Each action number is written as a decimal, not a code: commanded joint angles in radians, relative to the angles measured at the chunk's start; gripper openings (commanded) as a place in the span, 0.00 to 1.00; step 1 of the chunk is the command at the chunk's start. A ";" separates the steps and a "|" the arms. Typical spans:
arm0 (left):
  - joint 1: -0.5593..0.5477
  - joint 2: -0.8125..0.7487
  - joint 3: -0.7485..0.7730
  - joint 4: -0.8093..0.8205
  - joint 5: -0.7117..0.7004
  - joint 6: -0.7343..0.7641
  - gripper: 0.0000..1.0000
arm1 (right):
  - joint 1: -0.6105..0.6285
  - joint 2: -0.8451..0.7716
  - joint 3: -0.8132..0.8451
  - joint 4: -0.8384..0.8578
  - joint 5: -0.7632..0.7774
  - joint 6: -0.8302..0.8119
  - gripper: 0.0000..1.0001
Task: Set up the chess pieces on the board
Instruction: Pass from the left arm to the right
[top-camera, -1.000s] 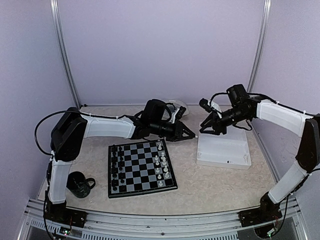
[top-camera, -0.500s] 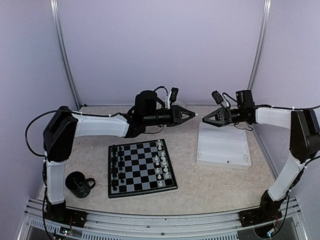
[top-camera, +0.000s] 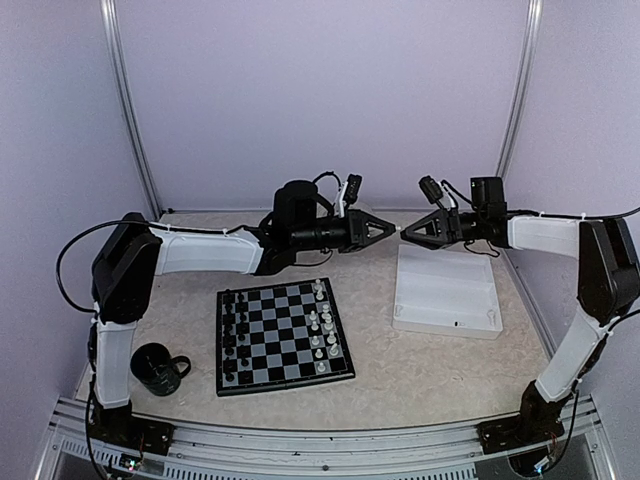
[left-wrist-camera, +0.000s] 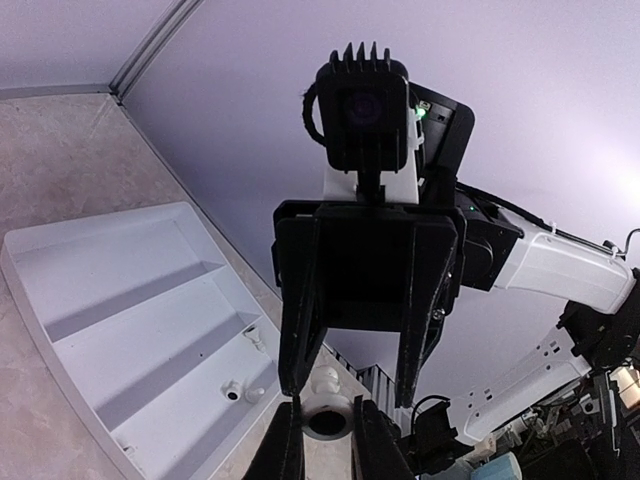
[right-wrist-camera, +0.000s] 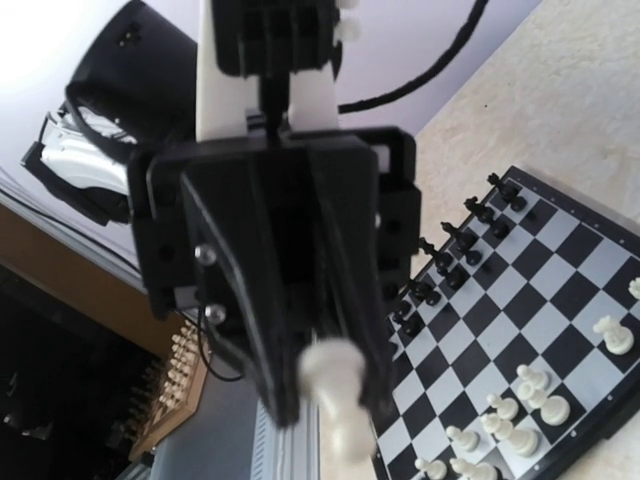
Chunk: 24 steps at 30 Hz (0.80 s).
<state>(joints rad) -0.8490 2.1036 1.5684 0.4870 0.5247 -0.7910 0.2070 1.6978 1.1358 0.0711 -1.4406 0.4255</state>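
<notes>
The left end effector (top-camera: 387, 228) is closed on a white chess piece (right-wrist-camera: 333, 380), which sticks out from between its fingertips. The right end effector (top-camera: 405, 233) faces it tip to tip. Its jaws stand apart on either side of the piece, and I cannot tell whether they touch it. Both end effectors hang in the air above the far part of the table (top-camera: 420, 370), right of midway between its left and right edges.

Below and to the left, the board (top-camera: 283, 335) lies flat on the table, nearer the front edge and left of centre. Black chess pieces (top-camera: 232, 330) stand along its left side and white chess pieces (top-camera: 320, 330) along its right side.

A white compartment tray (top-camera: 447, 293) sits on the right half of the table, just below the right end effector. A black mug (top-camera: 158, 368) stands near the front left corner, apart from the board.
</notes>
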 joint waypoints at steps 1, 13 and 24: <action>-0.013 0.034 0.042 0.020 0.030 -0.011 0.11 | 0.016 0.033 0.032 0.027 -0.019 0.016 0.40; -0.013 0.065 0.084 -0.004 0.039 -0.014 0.11 | 0.025 0.036 0.021 0.059 -0.043 0.027 0.17; -0.008 0.050 0.057 -0.046 0.030 0.004 0.30 | 0.020 0.043 0.090 -0.079 -0.008 -0.105 0.05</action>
<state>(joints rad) -0.8570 2.1487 1.6234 0.4767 0.5640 -0.8070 0.2207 1.7329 1.1542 0.0956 -1.4651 0.4351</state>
